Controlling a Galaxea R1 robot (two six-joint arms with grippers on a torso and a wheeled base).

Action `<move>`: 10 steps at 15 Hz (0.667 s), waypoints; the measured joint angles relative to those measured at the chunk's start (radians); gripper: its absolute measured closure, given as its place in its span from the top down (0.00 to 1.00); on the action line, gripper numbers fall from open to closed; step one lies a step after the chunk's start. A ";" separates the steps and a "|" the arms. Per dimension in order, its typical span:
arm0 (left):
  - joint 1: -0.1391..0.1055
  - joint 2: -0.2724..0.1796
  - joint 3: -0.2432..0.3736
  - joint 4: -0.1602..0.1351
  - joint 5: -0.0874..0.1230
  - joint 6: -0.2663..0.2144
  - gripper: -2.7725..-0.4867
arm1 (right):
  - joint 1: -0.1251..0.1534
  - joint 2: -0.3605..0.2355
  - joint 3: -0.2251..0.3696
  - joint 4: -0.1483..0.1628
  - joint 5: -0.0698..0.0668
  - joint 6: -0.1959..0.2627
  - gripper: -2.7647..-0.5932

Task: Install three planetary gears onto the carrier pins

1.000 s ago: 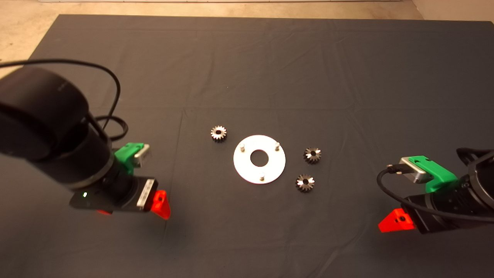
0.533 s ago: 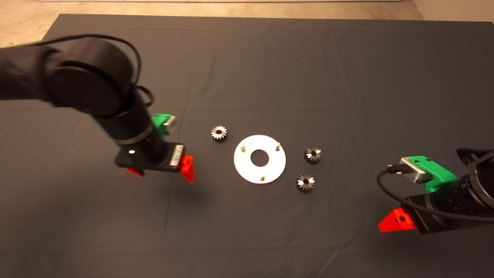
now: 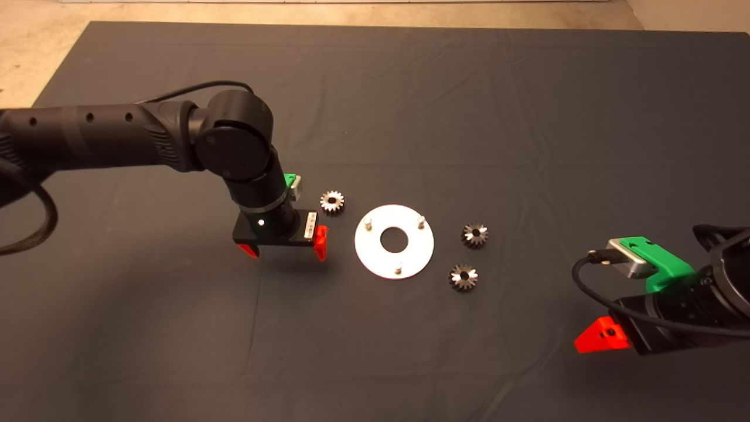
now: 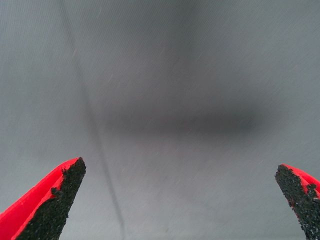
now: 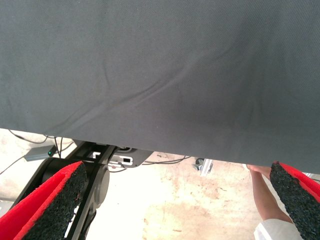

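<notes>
The left gripper (image 3: 281,249) hangs over the dark mat (image 3: 410,105) that covers the worktop, pointing straight down, its red fingers (image 4: 50,205) spread wide with nothing between them but bare cloth. It sits just beside the silver disc (image 3: 410,258), on the disc's left side as seen from above. The three carrier pins (image 3: 368,223) stand upright on that disc around its big central hole, and all three are bare. None of the planetary gears is on a pin: one gear (image 3: 332,202) lies flat on the mat close to the disc's upper left edge, near the left gripper but not touching it, while a second gear (image 3: 474,235) and a third gear (image 3: 463,277) lie near each other off the disc's right side. The right gripper (image 3: 603,340) waits at the lower right edge of the mat, well apart from the parts, its fingers (image 5: 50,210) also splayed and empty; beyond the mat's edge its wrist view shows pale floor, some cables and a person's arm (image 5: 265,195).
</notes>
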 joint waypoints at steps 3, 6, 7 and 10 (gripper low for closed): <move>0.000 0.012 -0.033 0.014 -0.025 0.025 1.00 | 0.000 0.000 0.000 0.000 0.000 0.000 0.99; 0.000 0.016 -0.075 0.015 -0.047 0.046 1.00 | 0.000 0.000 0.000 0.000 0.001 0.000 0.99; 0.000 0.019 -0.089 0.015 -0.052 0.060 1.00 | 0.000 0.000 0.000 0.000 0.001 0.000 0.99; 0.000 0.042 -0.146 0.016 -0.067 0.108 1.00 | 0.000 0.000 0.000 0.000 0.001 0.000 0.99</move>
